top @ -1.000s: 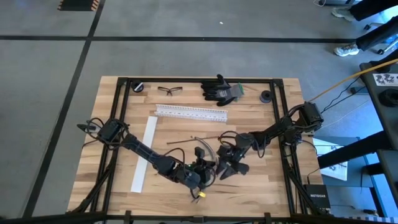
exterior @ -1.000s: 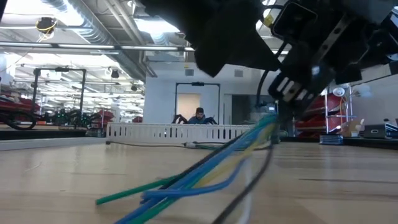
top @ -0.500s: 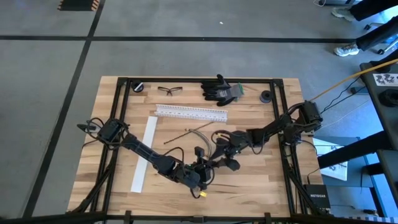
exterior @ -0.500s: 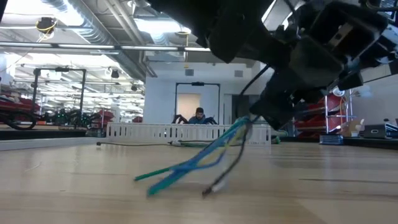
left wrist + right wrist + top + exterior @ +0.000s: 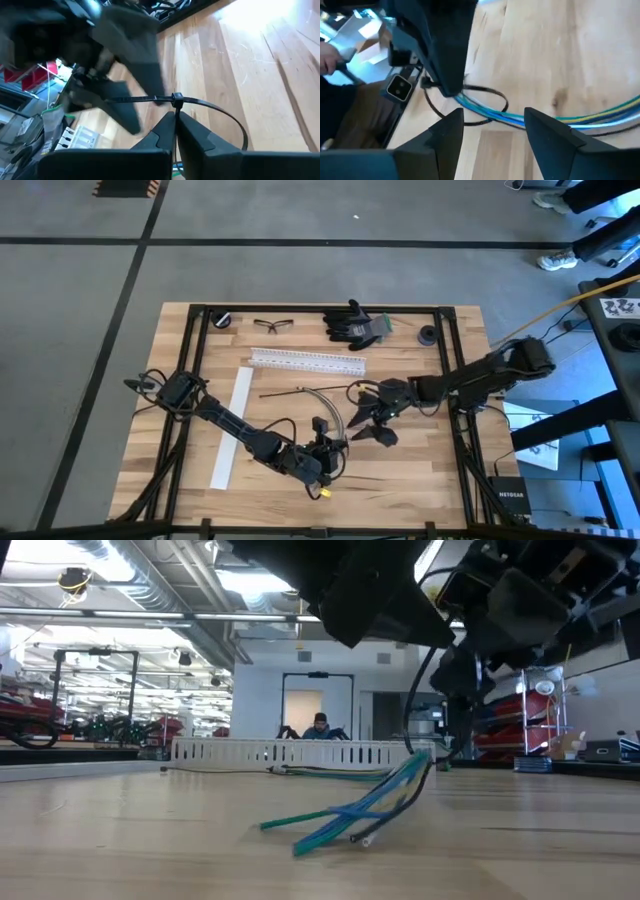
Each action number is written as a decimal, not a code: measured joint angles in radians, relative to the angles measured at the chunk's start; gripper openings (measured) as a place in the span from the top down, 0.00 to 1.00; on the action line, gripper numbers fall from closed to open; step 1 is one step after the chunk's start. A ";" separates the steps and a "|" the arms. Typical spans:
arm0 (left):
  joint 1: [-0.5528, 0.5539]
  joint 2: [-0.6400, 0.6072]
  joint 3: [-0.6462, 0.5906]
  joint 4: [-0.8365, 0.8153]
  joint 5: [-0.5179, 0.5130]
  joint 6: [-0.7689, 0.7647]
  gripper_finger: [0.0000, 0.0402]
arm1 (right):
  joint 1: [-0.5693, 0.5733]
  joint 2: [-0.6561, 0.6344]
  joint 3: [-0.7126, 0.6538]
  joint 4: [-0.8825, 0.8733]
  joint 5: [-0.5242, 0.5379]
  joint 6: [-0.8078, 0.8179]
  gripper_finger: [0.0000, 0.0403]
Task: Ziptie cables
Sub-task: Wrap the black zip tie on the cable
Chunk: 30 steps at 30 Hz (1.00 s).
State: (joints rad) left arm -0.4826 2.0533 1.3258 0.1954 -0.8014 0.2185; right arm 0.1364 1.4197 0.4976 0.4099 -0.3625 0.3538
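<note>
Since earlier, my right gripper [image 5: 366,423] moved up-table, fingers apart over cables [image 5: 355,810]; left gripper [image 5: 175,122] pinches zip tie [image 5: 200,105].

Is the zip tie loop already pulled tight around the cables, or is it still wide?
Still wide. In the left wrist view the zip tie forms a large open loop, its head at the shut left pincer.

A pale wooden plank desk [image 5: 420,470] stands on a grey concrete floor [image 5: 300,270] crossed by dark tape lines [image 5: 300,242] — beyond it, a white far wall [image 5: 250,690] with a doorway [image 5: 300,705], under bright ceiling lights [image 5: 245,582].
</note>
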 joint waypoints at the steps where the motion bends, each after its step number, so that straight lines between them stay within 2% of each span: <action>1: 0.000 0.000 0.000 0.000 0.000 -0.004 1.00 | 0.000 -0.022 0.001 -0.020 0.014 -0.006 0.51; 4: 0.000 0.000 0.000 -0.001 -0.001 -0.010 1.00 | 0.000 -0.076 0.001 -0.064 0.030 -0.010 0.51; 10: 0.004 0.000 0.000 0.000 -0.002 -0.010 1.00 | 0.019 -0.096 0.000 -0.071 -0.031 -0.022 0.51; 15: 0.004 0.000 0.000 0.000 -0.002 -0.011 1.00 | 0.061 -0.062 0.000 -0.024 0.030 -0.024 0.51; 21: 0.004 0.000 0.000 0.003 -0.002 -0.017 1.00 | 0.074 -0.009 0.000 0.125 0.056 -0.026 0.52; 30: 0.005 0.000 0.000 0.000 -0.003 -0.015 1.00 | 0.074 -0.008 0.000 0.147 0.029 -0.026 0.65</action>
State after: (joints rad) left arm -0.4774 2.0533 1.3262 0.1955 -0.8040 0.2035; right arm 0.2100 1.4120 0.4976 0.5565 -0.3331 0.3282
